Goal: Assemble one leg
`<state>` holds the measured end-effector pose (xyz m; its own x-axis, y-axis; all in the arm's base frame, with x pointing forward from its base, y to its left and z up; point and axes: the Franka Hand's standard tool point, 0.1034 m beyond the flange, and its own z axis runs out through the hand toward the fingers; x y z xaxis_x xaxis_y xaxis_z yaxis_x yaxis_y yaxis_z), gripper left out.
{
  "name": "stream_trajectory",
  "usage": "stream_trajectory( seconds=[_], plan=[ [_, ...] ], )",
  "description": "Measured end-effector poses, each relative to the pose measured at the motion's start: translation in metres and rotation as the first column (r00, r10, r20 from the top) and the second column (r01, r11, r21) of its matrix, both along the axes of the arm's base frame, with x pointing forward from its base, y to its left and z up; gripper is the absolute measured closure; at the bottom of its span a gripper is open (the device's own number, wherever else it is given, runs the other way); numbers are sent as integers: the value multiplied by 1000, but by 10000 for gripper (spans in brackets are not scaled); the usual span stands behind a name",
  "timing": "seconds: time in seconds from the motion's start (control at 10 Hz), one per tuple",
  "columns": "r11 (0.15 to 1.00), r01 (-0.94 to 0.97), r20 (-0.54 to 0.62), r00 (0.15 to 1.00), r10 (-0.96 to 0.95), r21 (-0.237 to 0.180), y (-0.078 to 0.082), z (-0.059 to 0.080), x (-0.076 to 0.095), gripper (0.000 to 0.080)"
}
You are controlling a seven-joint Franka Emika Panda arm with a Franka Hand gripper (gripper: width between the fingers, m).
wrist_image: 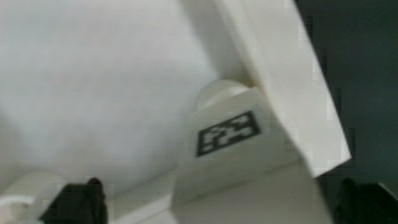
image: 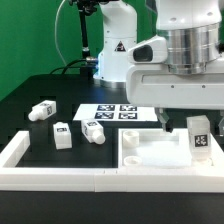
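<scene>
Legs come first at the exterior view's left: a far leg (image: pixel 42 111), a near leg (image: pixel 62 134) and a third leg (image: pixel 95 131) sit loose on the black table (image: pixel 25 100), apart from one another and behind the white frame (image: pixel 60 178). Next is the marker board (image: pixel 115 113), flat on the table just beyond the third leg. Right of it lies the top (image: pixel 150 158), the large tray-like piece, with a hole at its near corner.

At the top's right edge stands the leg (image: pixel 200 138), upright, with its tag facing the camera. The gripper (image: pixel 192 122) hangs over it. One dark finger (image: pixel 170 125) shows clear of the leg on its left side, and the other shows faintly on its right. In the wrist view the fingertips (wrist_image: pixel 80 200) sit far apart at the picture's edge, so the gripper (wrist_image: pixel 217 200) is spread wide and clasps nothing. A tag (wrist_image: pixel 226 133) shows between them beside a round boss. Whether the leg's foot is seated in a hole of the top cannot be told.

The leg looks light and stiff, a hard moulded post that should not give under the pads. Its smooth plastic is probably slippery, so a skewed pinch could let it twist. The best hold seems to be across two flat opposite faces near the middle, square to them. That leaves the joining end free and keeps the pads off the corners.
</scene>
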<state>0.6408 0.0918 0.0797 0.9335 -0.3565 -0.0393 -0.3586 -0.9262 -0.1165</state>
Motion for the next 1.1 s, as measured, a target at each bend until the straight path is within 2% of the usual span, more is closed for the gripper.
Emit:
stream_trajectory(
  seconds=[0.2,0.4,0.5,0.6,0.9,1.1],
  plan=[
    [1000,7,-1,1000,-7,1,0,0,0,151],
    [999,52,-7,999,-52,3,0,0,0,413],
    [993,117,-15,993,-116,2,1,-1,0,413],
    [981,194,-25,981,-194,2,1,-1,0,514],
    [927,374,-49,926,-374,-3,2,-1,0,514],
    [743,669,-71,741,-668,-4,10,-2,1,514]
  ],
)
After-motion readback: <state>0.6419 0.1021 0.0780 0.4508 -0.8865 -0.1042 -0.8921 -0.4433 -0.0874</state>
